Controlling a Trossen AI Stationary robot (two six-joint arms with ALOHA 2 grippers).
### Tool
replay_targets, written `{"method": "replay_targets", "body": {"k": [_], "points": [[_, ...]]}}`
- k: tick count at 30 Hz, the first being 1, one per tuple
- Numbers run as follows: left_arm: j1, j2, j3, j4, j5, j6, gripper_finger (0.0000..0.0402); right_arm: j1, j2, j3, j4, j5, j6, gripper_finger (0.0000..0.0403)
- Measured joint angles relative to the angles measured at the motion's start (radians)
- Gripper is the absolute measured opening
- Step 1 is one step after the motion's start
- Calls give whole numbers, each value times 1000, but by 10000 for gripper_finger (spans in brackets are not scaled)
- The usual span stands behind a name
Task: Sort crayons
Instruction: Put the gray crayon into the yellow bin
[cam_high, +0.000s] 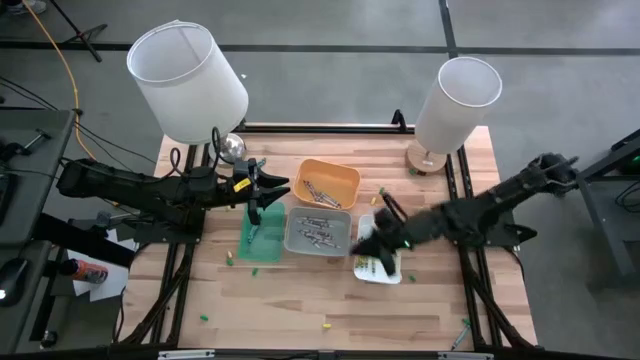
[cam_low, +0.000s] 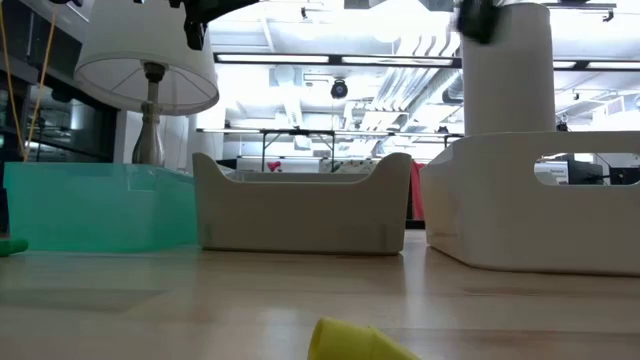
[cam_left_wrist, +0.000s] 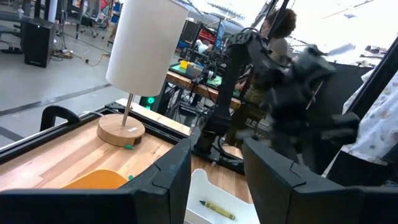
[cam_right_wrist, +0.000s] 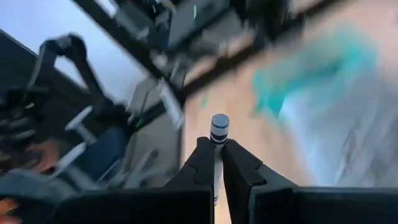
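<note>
Grey crayon (cam_right_wrist: 219, 134) sits clenched in the right gripper (cam_right_wrist: 217, 155) jaws, its long axis sticking out past them, above the white tray (cam_high: 392, 272) beside the grey tray (cam_high: 296, 240); left gripper (cam_high: 272, 192) jaws hang released over the green tray (cam_high: 262, 250).

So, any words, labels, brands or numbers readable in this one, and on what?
None can be read.
Grey crayon in the shut right gripper: bands on the wrap, no letters legible.
Yellow crayon in the white tray: dark marks on the wrap, too small to read.
</note>
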Motion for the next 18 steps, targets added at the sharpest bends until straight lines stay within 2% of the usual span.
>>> {"method": "replay_targets", "body": {"k": [4,8,12,18], "points": [[0,0,0,0,0,0,131,-165,34,0,205,-73,-255,0],[0,0,0,14,0,-15,131,-258,61,1,403,-107,-367,0],[0,0,0,61,0,-45,131,-281,75,1,526,-89,-433,0],[0,0,0,63,0,-44,131,-281,76,1,526,-69,-457,0]]}}
